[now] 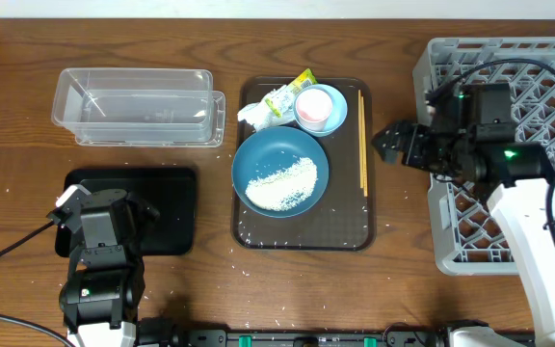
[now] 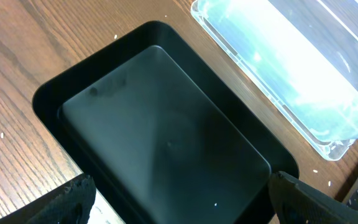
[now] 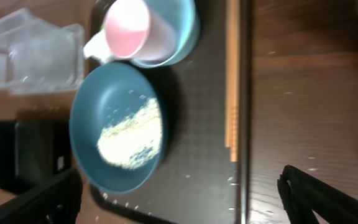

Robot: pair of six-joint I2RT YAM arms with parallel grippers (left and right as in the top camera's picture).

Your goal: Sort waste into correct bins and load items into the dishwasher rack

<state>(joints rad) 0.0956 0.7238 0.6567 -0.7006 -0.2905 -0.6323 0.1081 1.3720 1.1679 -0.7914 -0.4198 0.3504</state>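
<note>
On the brown serving tray we find the dark-blue dish in the half nearer the robot. The heap of rice lies inside it, towards its near side. At the tray's far end sits the light-blue bowl with the pink cup standing in it. The yellow-green wrapper lies at the tray's far edge, just left of the bowl, and the white tissue lies beside the wrapper. The chopsticks lie lengthwise along the tray's right edge. A few stray grains are scattered over the tray's near part.

Left of the tray and level with its far end stands the clear tub. Left of its near half lies the black tray. The grey rack stands to the tray's right.

We record the left gripper above the black tray, fingers wide apart, nothing between them. The right gripper hangs just right of the brown tray, between it and the rack. Its fingers are spread and empty, close to the chopsticks but apart from them.
</note>
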